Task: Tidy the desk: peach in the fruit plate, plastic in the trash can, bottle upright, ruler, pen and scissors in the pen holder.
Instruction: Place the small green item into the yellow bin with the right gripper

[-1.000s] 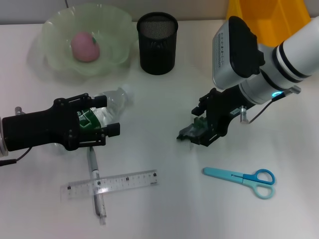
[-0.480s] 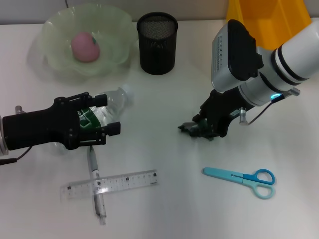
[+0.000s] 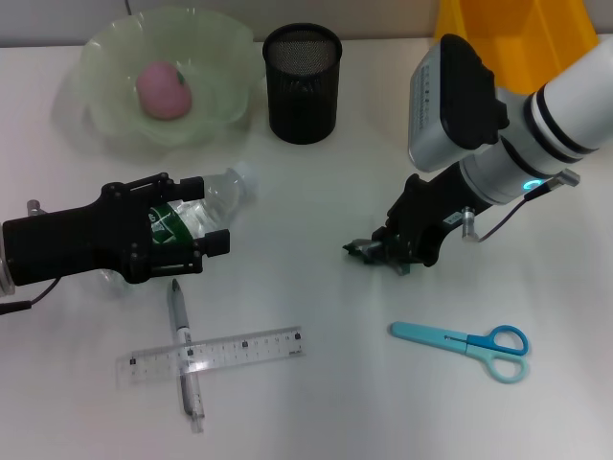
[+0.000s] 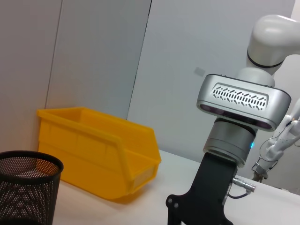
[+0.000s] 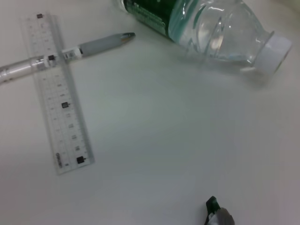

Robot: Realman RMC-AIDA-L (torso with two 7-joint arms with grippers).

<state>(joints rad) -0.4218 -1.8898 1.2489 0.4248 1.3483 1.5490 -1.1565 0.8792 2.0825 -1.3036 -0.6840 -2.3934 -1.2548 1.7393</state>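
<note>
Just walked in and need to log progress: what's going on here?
The left gripper is open above the lying bottle, not yet upright. The right gripper is shut on a dark plastic scrap. The peach is in the fruit plate; ruler, pen, scissors wait.

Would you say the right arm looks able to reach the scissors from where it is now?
Probably yes: the scissors lie flat on open desk just below the right gripper, nothing between, though its jaws seem already occupied with a small dark item.

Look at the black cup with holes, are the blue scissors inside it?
No, the blue scissors lie flat on the white desk, far from the black mesh pen holder.
</note>
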